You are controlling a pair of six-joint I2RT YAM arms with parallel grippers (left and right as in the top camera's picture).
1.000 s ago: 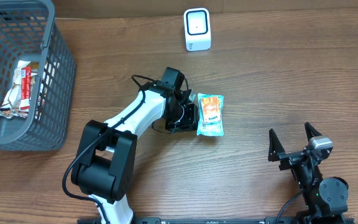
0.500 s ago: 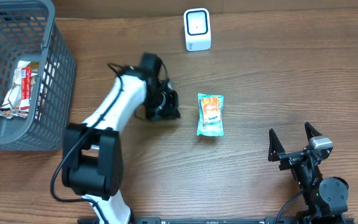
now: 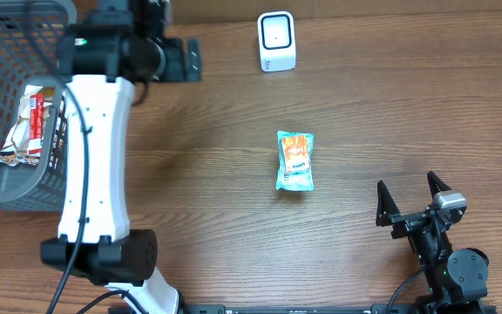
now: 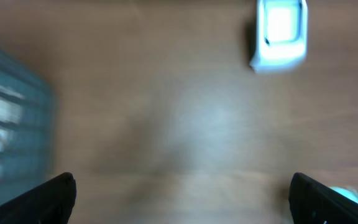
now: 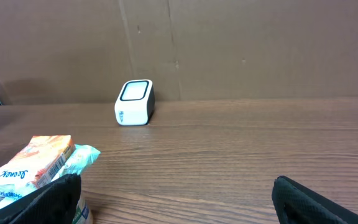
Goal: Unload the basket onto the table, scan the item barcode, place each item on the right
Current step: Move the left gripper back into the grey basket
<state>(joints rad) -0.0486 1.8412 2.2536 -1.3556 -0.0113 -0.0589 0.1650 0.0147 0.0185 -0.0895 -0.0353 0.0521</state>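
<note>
Snack packet (image 3: 295, 161) flat on surface (image 3: 382, 96), centre of frame, clear of both tools. Left tool (image 3: 196, 61) spread wide, empty, upper left between wire basket (image 3: 81, 122) and white scanner (image 3: 276, 41). Right tool (image 3: 407, 186) spread, empty, lower right.

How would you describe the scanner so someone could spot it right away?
Start at the wooden table and look along its far edge, right of the grey basket. The scanner stands there alone, beyond the orange-and-teal snack packet. It is the only small white box, with a dark-rimmed square window on its face.
</note>
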